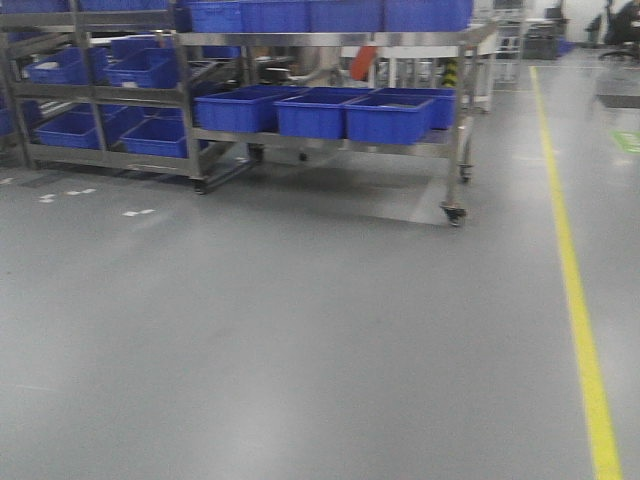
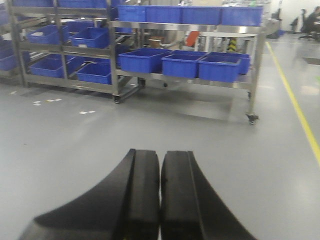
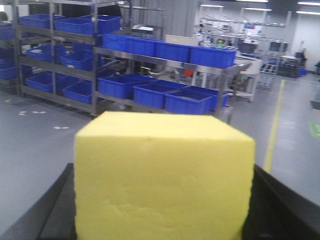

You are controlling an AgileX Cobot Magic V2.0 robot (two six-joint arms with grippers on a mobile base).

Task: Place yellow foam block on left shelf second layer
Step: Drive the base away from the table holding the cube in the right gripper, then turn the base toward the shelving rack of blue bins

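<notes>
The yellow foam block [image 3: 160,150] fills the middle of the right wrist view, a bright yellow cube held between the two black fingers [image 3: 55,210] of my right gripper [image 3: 164,172], which is shut on it. In the left wrist view my left gripper [image 2: 160,155] is shut with its pads pressed together and nothing between them, hovering above the grey floor. The left shelf [image 1: 95,95] is a steel rack with blue bins on several layers, far ahead at the upper left; it also shows as the left shelf [image 3: 55,55] behind the block. Neither gripper appears in the front view.
To the right of the rack stands a steel wheeled cart [image 1: 330,145] carrying blue bins [image 1: 385,118] on two levels, with a castor [image 1: 454,213] at its near right corner. A yellow floor line [image 1: 578,300] runs along the right. Grey floor [image 1: 300,340] lies between me and the shelves.
</notes>
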